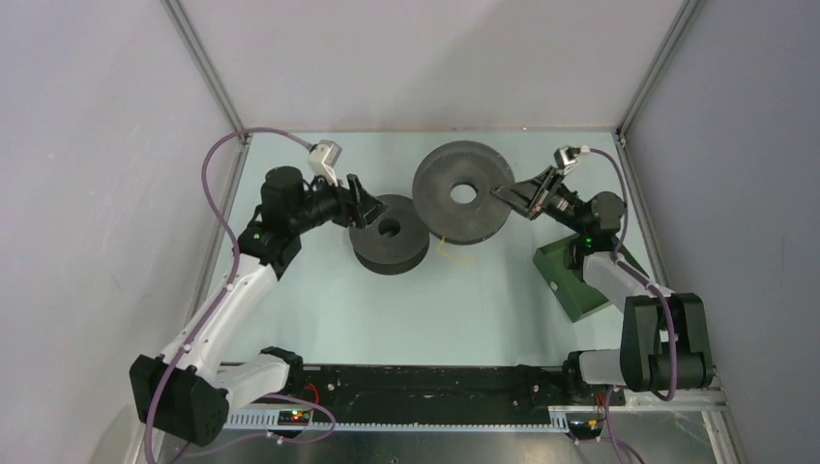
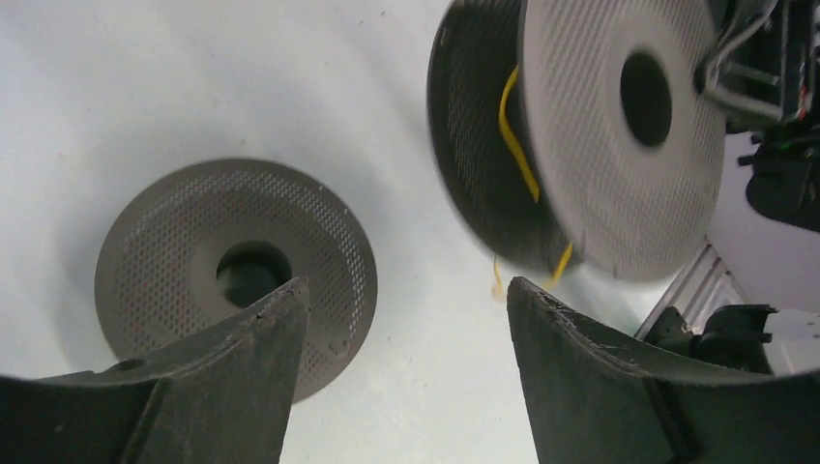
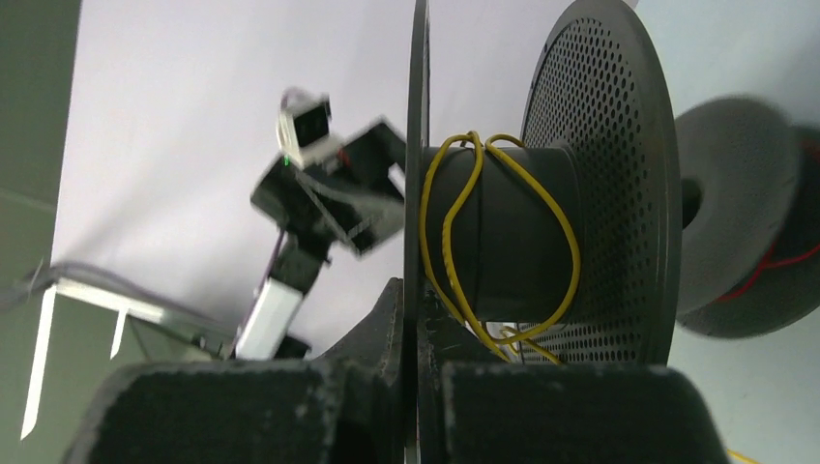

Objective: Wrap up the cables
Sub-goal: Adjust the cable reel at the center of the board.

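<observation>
right jaws clenched on flange of big dark grey perforated spool point(image 1: 440, 220) | thin yellow cord point(image 3: 446, 227) looped loosely round hub beside them | left jaws released above smaller spool point(image 1: 390, 253) bearing thin red cord point(image 3: 788, 259)

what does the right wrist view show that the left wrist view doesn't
Only the right wrist: the red cable on the flat spool, and a clear look at the right hand shut on a flange of the held spool. Only the left wrist: the flat spool's perforated top. Both: the two spools and the yellow cable looped loosely on the held one.
</observation>
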